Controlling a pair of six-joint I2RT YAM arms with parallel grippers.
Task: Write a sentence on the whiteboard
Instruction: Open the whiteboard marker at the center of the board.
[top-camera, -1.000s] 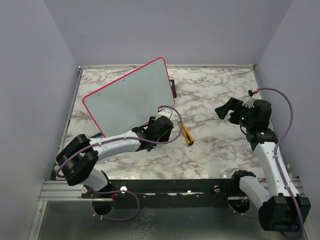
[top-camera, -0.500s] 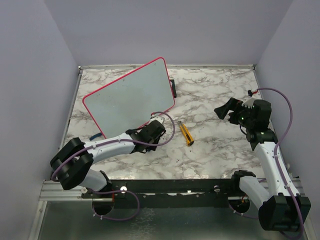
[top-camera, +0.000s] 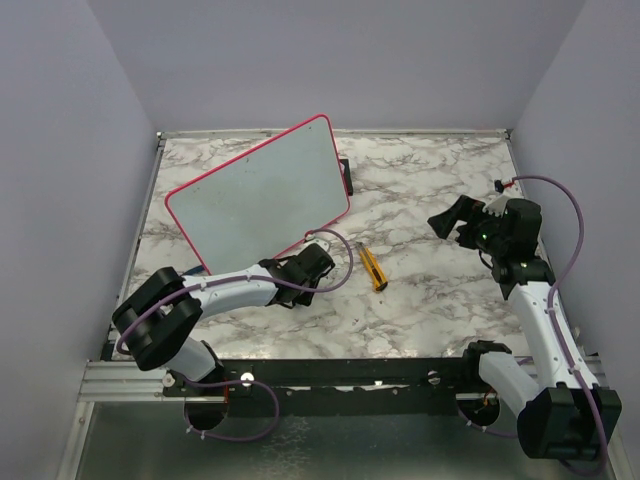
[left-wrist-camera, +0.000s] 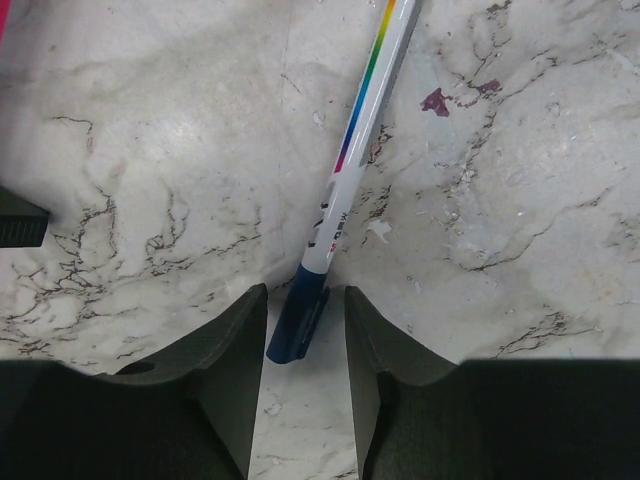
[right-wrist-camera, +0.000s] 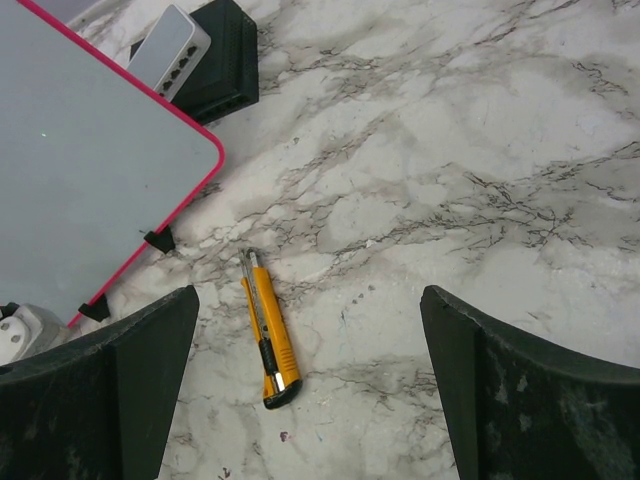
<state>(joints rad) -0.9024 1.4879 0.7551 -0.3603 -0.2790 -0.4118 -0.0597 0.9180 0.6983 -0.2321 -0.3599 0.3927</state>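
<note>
The whiteboard stands tilted at the back left, with a red-pink frame and a blank pale surface; it also shows in the right wrist view. No sentence shows on it. My left gripper is low over the table just in front of the board. In the left wrist view the left gripper is open, its fingers on either side of the blue cap of a white marker with a rainbow stripe, lying on the marble. My right gripper is open wide and empty above the table.
A yellow utility knife lies on the marble table between the arms, also in the right wrist view. A small grey block on a black tray sits behind the board's right corner. A black board foot is left of the marker.
My left gripper has moved left and toward the near edge, away from the knife, and sits lower over the table. The right arm has not moved.
</note>
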